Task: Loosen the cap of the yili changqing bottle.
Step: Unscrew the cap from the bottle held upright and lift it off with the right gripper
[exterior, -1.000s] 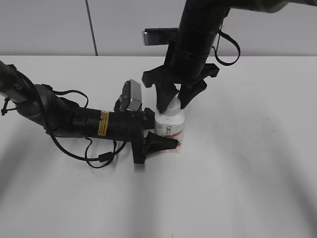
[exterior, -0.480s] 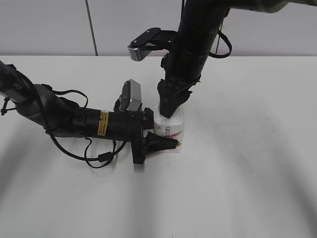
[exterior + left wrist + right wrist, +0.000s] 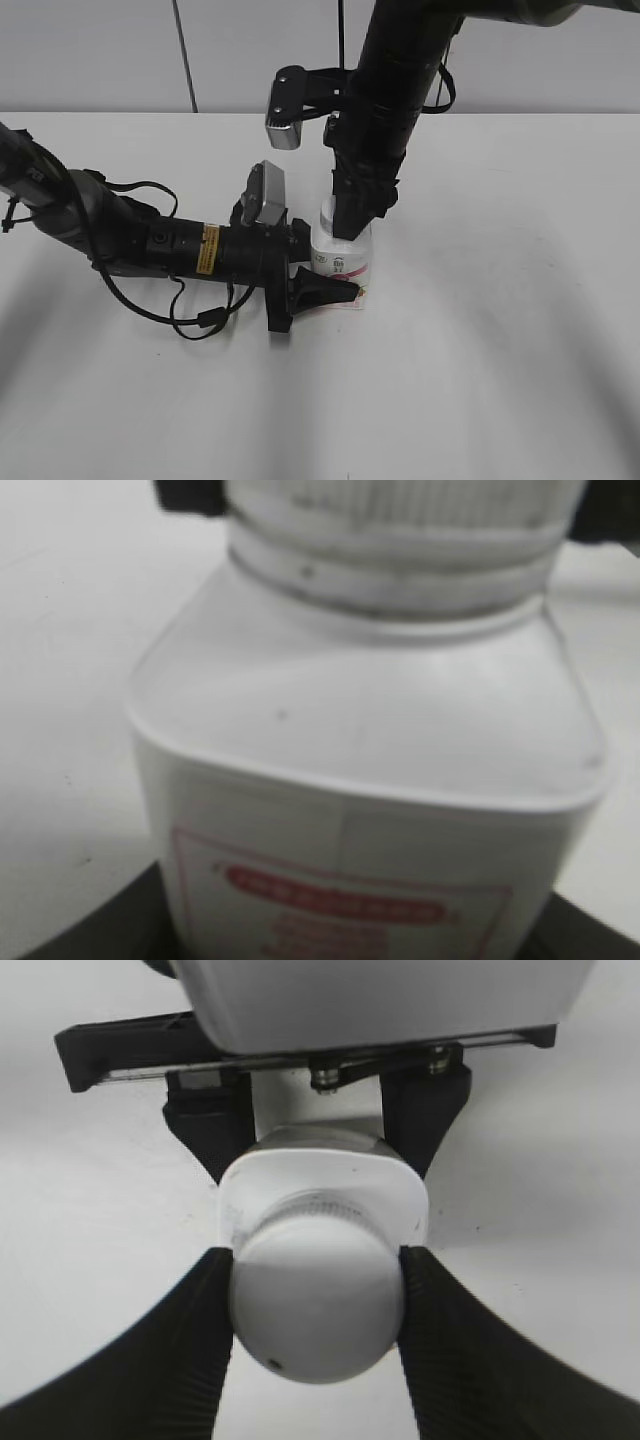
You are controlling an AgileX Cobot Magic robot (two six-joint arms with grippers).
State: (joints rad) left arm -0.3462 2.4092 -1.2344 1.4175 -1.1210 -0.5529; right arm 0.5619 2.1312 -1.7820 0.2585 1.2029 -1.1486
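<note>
Right gripper is open around the cap; left gripper is bracing the light, slick yili changqing bottle so I can twist at the ribbed edge.

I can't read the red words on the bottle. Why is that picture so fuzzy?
In the left wrist view the bottle sits so close to the camera that its label is out of focus. The right wrist view is sharper: the cap shows clearly between the right gripper fingers. The exterior view is clear, but the label is tiny.
</note>
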